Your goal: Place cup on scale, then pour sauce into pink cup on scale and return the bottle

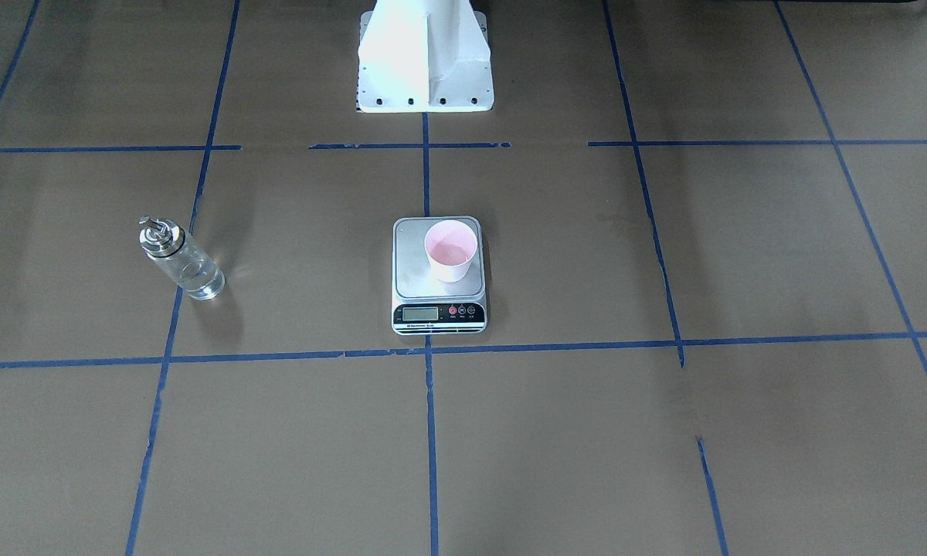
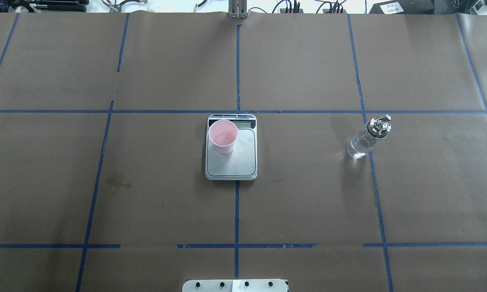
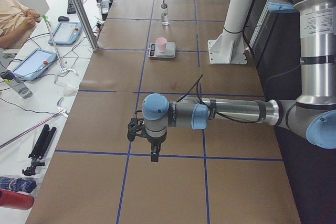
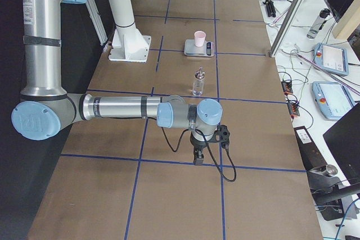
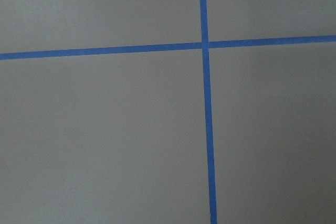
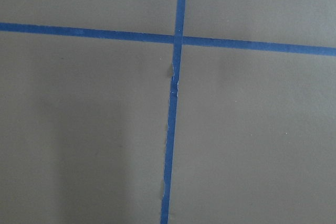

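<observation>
The pale pink cup [image 1: 450, 251] stands upright on the steel plate of the scale [image 1: 413, 287] at the table's middle, toward the plate's corner nearest the display and the robot's left. It also shows in the overhead view [image 2: 223, 136]. The glass bottle [image 1: 179, 259] with its metal spout stands upright on the table on the robot's right [image 2: 367, 138], apart from the scale, with clear sauce in its lower part. My left gripper [image 3: 153, 154] and right gripper [image 4: 197, 158] hang over bare table at the two ends, far from these things. I cannot tell whether they are open or shut.
The white robot pedestal [image 1: 425, 69] stands behind the scale. Blue tape lines [image 2: 237, 211] grid the brown table. Tablets [image 3: 31, 64], cables and an aluminium post [image 3: 79, 9] lie on the operators' side. An operator's arm [image 3: 13, 17] shows at the edge.
</observation>
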### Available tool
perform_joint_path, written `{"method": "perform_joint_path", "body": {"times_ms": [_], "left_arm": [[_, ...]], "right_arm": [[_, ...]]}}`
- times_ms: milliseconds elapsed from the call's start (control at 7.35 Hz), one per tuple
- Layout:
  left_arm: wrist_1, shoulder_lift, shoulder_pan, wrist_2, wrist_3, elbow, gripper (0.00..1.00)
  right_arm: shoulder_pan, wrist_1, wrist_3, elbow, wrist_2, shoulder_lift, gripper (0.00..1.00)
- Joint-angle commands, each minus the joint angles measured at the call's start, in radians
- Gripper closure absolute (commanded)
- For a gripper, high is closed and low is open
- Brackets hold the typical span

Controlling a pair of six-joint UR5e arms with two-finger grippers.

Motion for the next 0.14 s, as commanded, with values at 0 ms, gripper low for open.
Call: {"method": "perform_joint_path", "body": {"times_ms": [0], "left_arm": [[0.000, 0.000, 0.000, -0.002, 0.004, 0.000, 0.00]], "right_arm": [[0.000, 0.000, -0.001, 0.000, 0.000, 0.000, 0.00]]}}
